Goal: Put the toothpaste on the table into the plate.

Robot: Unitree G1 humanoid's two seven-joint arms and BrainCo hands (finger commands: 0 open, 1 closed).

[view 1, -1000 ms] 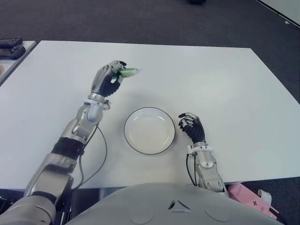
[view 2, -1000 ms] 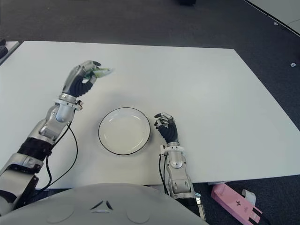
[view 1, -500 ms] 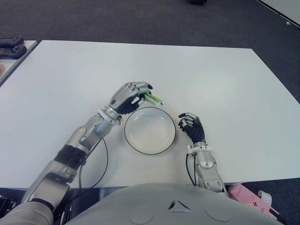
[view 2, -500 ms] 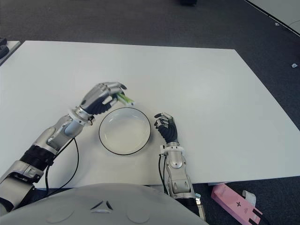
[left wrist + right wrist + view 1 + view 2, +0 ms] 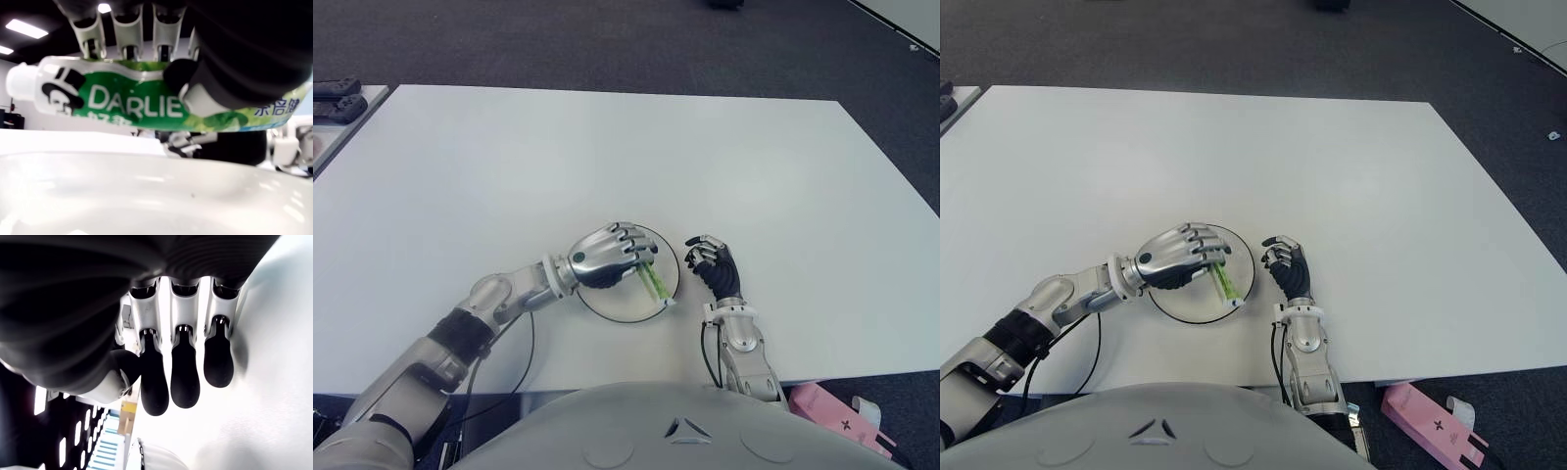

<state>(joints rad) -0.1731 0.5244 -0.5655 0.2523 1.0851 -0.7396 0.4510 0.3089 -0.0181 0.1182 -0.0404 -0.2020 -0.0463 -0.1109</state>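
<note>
Overhead, we found the left hand [image 5: 605, 258] clenched around the Darlie toothpaste tube [image 5: 653, 282] above the plate [image 5: 668, 290]; the right hand [image 5: 714, 264] lay curled, holding nothing, beside the plate's right

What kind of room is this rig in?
Probably a lab or office: a plain white table on dark grey carpet, with ceiling strip lights and black game controllers on a side table.

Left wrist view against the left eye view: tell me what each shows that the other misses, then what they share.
Only the left wrist view shows the DARLIE lettering and logo on the toothpaste tube and the fingers clamped on it. Only the left eye view shows the whole white table, the left hand over the plate, and the right hand just right of the plate. Both show the green tube held just above the plate.
</note>
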